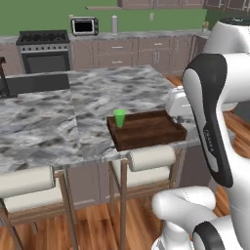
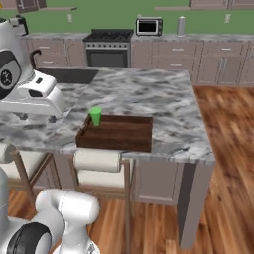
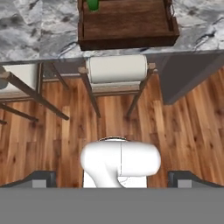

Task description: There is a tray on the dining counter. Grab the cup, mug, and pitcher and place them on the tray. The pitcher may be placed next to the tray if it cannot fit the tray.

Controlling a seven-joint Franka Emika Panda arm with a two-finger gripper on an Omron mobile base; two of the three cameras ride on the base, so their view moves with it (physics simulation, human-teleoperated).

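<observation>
Arm reared up high over near edge of counter (image 2: 163, 99), white hand w/ gripper (image 2: 37, 117) level above marble, left of tray (image 2: 119, 136) in right base view; camera on hand aimed down past counter edge at floor (image 3: 183, 131) and stools (image 3: 116, 70). Finger tips (image 3: 41, 179) dark, far apart at both bottom corners of hand view, jaws wide, nothing btwn them. Tray: dark brown wood, shallow, raised rim, sits near counter's front edge above a stool. Cup (image 1: 119, 118) bright green, tapered, no handle, upright inside tray at far-left corner, close to rim. Rest of tray bare wood. Counter grey-white veined marble, much larger than tray. Stove (image 2: 108, 47) and microwave (image 2: 149, 26) along back wall, well apart from tray.
</observation>
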